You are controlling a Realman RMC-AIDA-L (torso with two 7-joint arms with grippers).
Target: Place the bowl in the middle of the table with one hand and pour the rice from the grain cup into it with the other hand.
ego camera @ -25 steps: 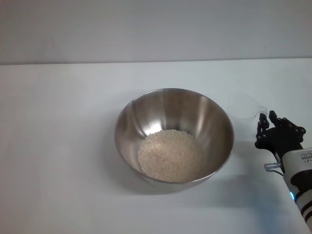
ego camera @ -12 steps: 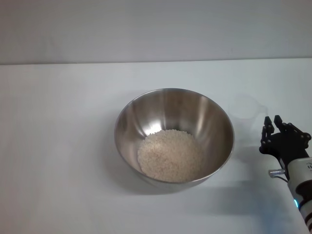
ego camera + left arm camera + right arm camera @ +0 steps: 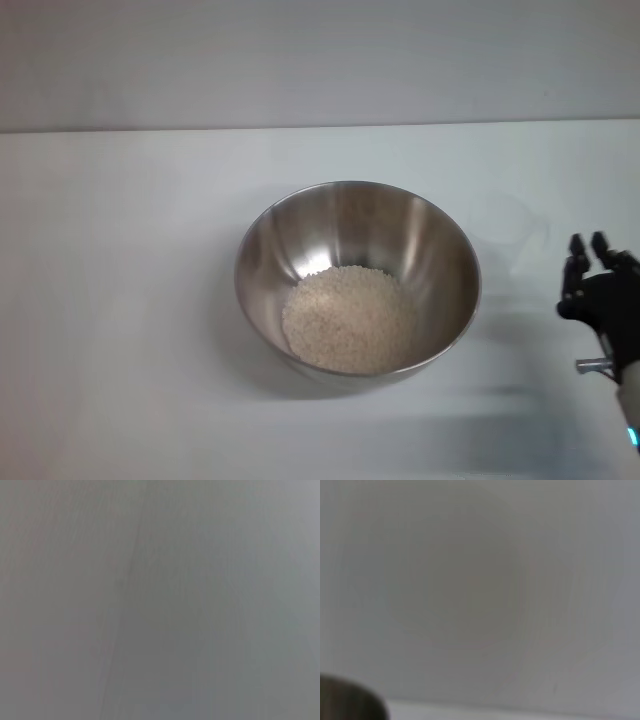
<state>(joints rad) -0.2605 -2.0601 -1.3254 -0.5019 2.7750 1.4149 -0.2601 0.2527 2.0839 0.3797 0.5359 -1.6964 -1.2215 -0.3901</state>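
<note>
Steel bowl: mid-counter, rice inside
Grain cup: upright, just right of bowl
Right claw: beside cup, holding nothing, fingers slightly apart

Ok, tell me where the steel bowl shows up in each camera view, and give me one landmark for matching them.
Head view: the steel bowl sits mid-table, holding the rice.
Left wrist view: not in it, only a plain grey surface.
Right wrist view: only a dark curved edge of the bowl shows in a corner.
Shared landmark: the white table, which the head and right wrist views both show.
</note>
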